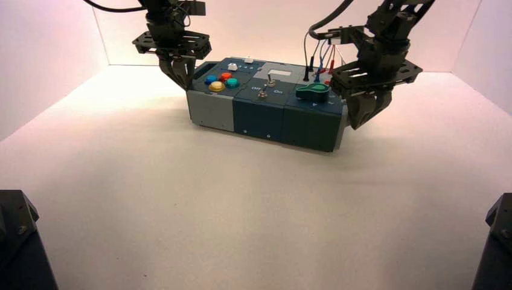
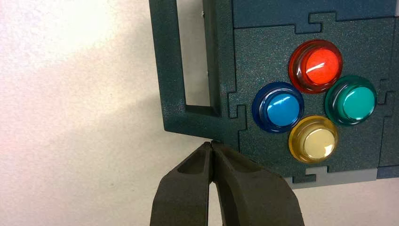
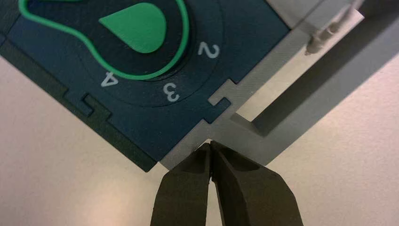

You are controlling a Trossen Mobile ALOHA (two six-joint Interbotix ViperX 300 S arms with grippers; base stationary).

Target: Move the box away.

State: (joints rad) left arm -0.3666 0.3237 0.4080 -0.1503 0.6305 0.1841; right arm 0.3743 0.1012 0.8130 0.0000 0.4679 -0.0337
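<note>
The box (image 1: 265, 112), grey and dark blue, stands at the far middle of the table, turned a little. Its top bears coloured round buttons (image 1: 220, 81), a toggle switch (image 1: 264, 90), a green knob (image 1: 313, 92) and looping wires (image 1: 320, 57). My left gripper (image 1: 180, 75) is shut, its tips against the box's left end by the dark handle (image 2: 171, 70), close to the blue button (image 2: 282, 107). My right gripper (image 1: 361, 112) is shut, its tips against the box's right front corner by the grey handle (image 3: 306, 89), near the knob (image 3: 134, 28) with numbers 2, 3, 4.
White walls (image 1: 54, 36) close the table on three sides, close behind the box. Dark arm bases show at the near left corner (image 1: 21, 241) and near right corner (image 1: 495, 241). The white table (image 1: 241, 205) spreads wide in front of the box.
</note>
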